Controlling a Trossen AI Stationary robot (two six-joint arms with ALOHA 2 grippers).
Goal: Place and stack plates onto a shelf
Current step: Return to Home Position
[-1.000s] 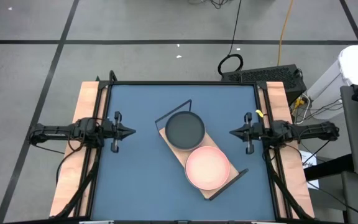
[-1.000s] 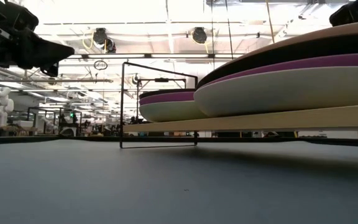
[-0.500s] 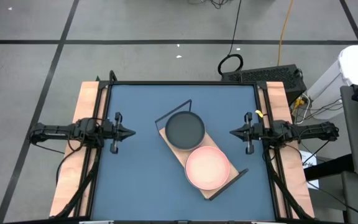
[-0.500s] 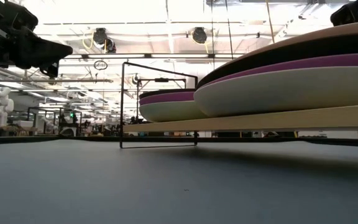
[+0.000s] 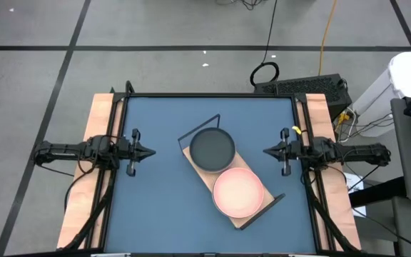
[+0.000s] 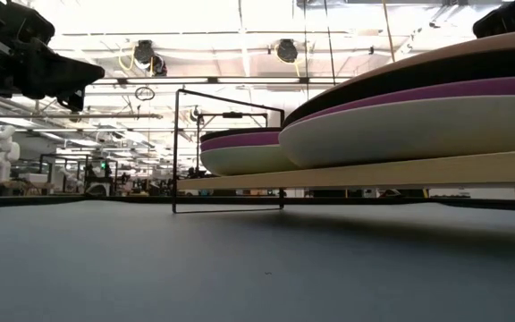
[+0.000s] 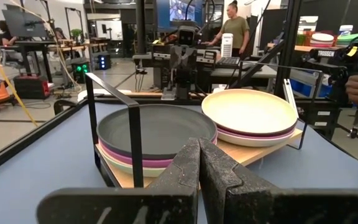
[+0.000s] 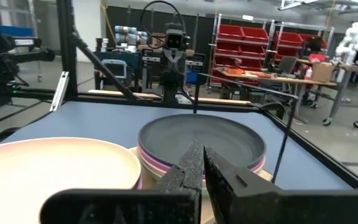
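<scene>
Two stacks of plates sit on the wooden shelf (image 5: 252, 214), which lies slantwise at the table's middle. The far stack is topped by a black plate (image 5: 212, 148), the near stack by a pink plate (image 5: 238, 191). In the left wrist view the black-topped stack (image 7: 151, 134) shows pink and pale layers beneath it, and the other stack (image 7: 248, 113) stands beside it. The shelf's black wire frame (image 5: 200, 123) rises at both ends. My left gripper (image 5: 153, 151) hovers shut at the table's left side, my right gripper (image 5: 266, 151) shut at the right side, both clear of the shelf.
Wooden rails (image 5: 100, 118) and black arm mounts border the blue table (image 5: 155, 207) on both sides. In the left wrist view a person (image 7: 234, 31) stands in the room beyond the table, among benches and equipment.
</scene>
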